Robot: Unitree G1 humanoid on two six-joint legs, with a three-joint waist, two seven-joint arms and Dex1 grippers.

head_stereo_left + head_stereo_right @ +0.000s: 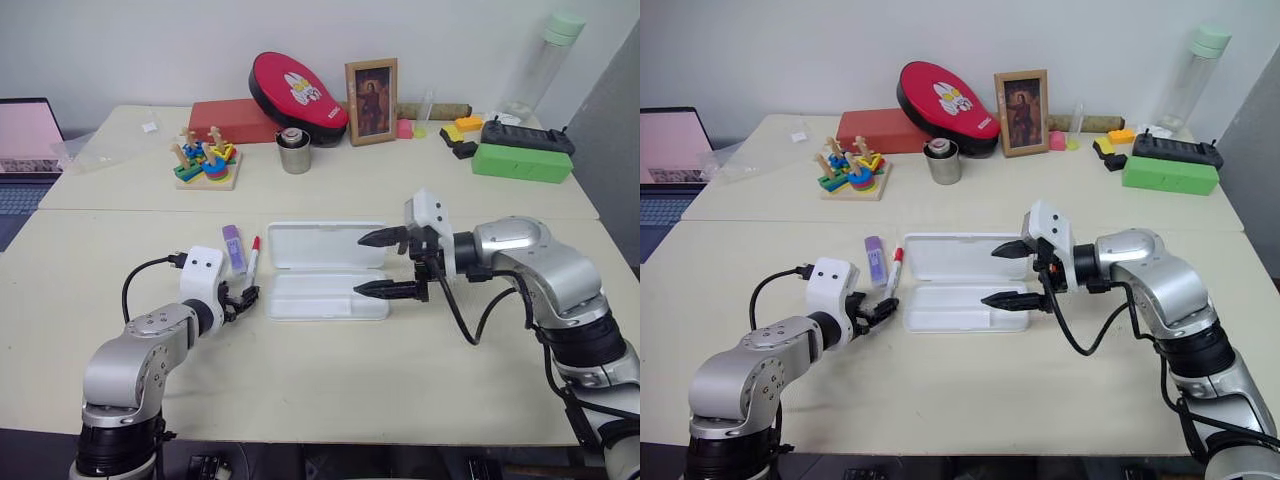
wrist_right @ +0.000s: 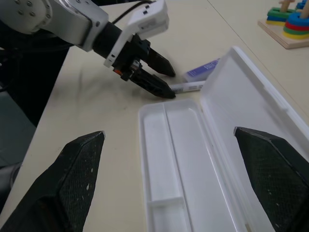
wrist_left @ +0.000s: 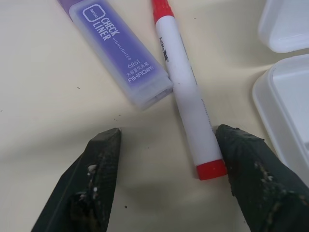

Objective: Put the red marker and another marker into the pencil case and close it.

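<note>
Left hand fingers parted astride red marker tail, nothing gripped | marker's long axis ran straight ahead | right hand wide open, empty, over pencil case

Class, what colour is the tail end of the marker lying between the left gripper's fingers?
Red tail on the red marker; clearest in the left wrist view.

place: office-like test room | surface: two pale desks pushed together by a plain wall | laptop at far left of surface | framed picture, stacking toy, water bottle along its back
</note>
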